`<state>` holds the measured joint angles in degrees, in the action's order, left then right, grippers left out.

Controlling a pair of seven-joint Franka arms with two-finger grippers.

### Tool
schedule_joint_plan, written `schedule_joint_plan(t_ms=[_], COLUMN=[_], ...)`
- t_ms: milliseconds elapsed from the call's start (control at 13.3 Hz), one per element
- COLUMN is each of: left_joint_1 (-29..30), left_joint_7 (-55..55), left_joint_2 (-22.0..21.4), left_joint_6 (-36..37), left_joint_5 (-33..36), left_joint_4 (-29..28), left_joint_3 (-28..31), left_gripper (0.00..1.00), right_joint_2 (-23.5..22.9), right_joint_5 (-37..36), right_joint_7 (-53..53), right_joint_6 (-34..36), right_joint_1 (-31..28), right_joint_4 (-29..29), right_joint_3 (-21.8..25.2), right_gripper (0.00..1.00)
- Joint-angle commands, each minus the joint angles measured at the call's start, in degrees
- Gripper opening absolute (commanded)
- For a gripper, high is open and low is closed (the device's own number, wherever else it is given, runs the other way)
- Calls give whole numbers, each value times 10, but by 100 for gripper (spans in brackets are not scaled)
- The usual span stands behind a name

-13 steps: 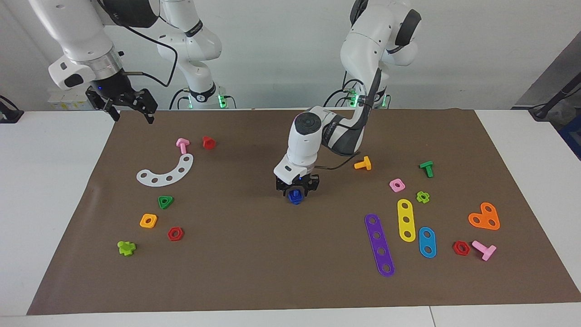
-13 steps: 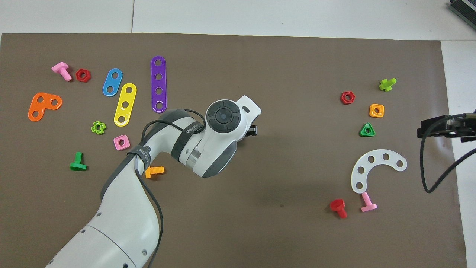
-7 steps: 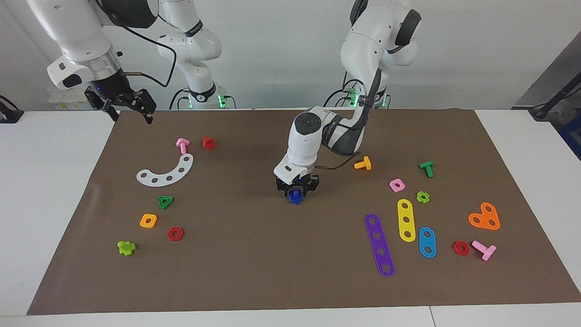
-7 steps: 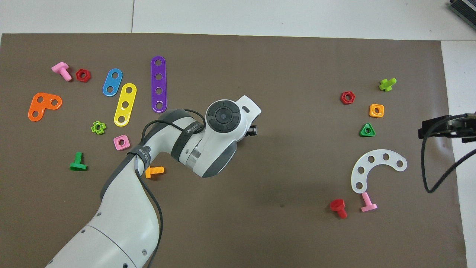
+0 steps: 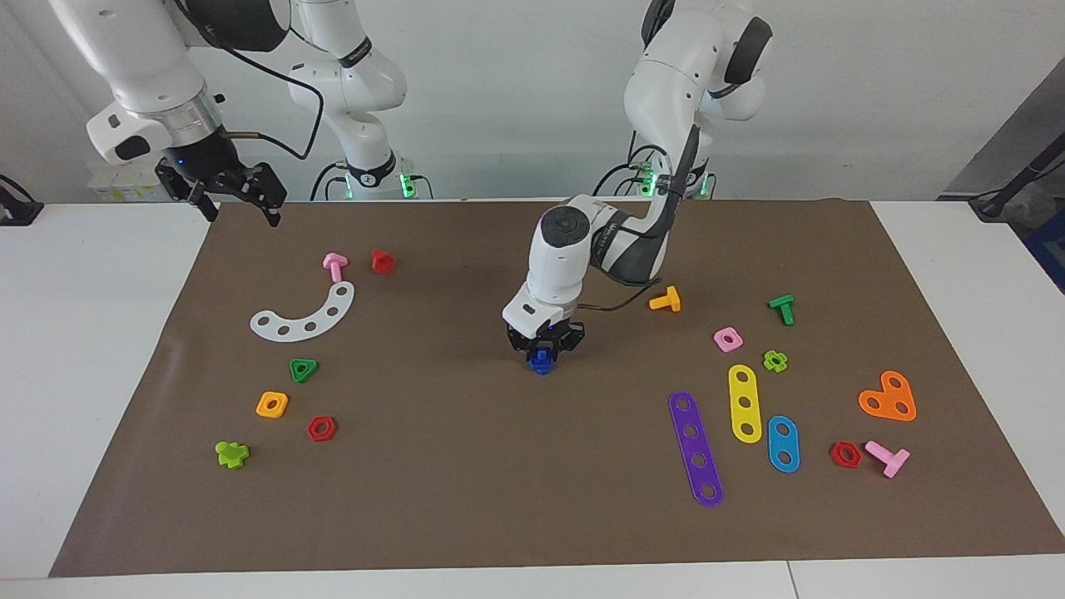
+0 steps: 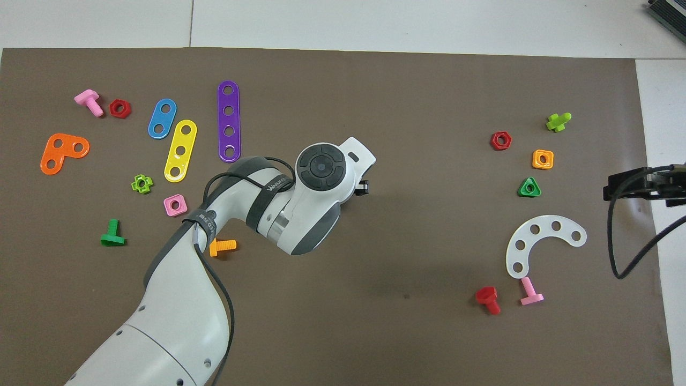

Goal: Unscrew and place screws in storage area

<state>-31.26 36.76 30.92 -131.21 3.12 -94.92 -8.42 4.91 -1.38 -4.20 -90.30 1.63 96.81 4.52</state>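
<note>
The dark-blue screw [image 5: 542, 362] is at the middle of the brown mat [image 5: 466, 466], straddled from above by my left gripper [image 5: 542, 353], which is still closing on it, low at the mat's surface. In the overhead view the left wrist hides the screw, and only a black edge of the left gripper [image 6: 364, 186] shows. I cannot tell the bolt from its nut. My right gripper [image 5: 241, 206] waits open in the air over the mat's edge at the right arm's end; it also shows in the overhead view [image 6: 643, 185].
Toward the right arm's end lie a white arc plate [image 5: 306, 316], pink bolt [image 5: 334, 266], red bolt [image 5: 382, 261], green triangular nut [image 5: 304, 369], orange nut [image 5: 272, 404] and red nut [image 5: 321, 428]. Toward the left arm's end lie an orange bolt [image 5: 666, 300] and coloured strips [image 5: 695, 449].
The left gripper has closed further on the blue screw and stayed in place. The right gripper has barely shifted.
</note>
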Motion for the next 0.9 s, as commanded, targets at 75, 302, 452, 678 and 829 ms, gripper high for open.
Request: schedule_joint_plan(t_ms=[75, 302, 452, 678, 829], left_joint_1=[-9, -9, -8, -5, -5], left_joint_7=[13, 13, 13, 13, 13], left_joint_2=[5, 5, 10, 20, 24], left_joint_6=[2, 17, 33, 60, 74], left_joint_5=[15, 13, 10, 6, 0], left_joint_4=[9, 14, 31, 62, 75], left_joint_3=[10, 10, 9, 8, 9], left_gripper=[41, 40, 40, 40, 40], right_joint_2=[17, 17, 18, 18, 18], right_joint_5=[-8, -8, -8, -8, -8], right_joint_7=[16, 16, 17, 17, 16], right_joint_6=[-1, -1, -2, -3, -3], right_joint_1=[-6, -6, -6, -6, -6], right_joint_4=[17, 17, 21, 21, 21], right_joint_3=[-1, -1, 0, 0, 0], right_gripper=[100, 100, 100, 100, 100])
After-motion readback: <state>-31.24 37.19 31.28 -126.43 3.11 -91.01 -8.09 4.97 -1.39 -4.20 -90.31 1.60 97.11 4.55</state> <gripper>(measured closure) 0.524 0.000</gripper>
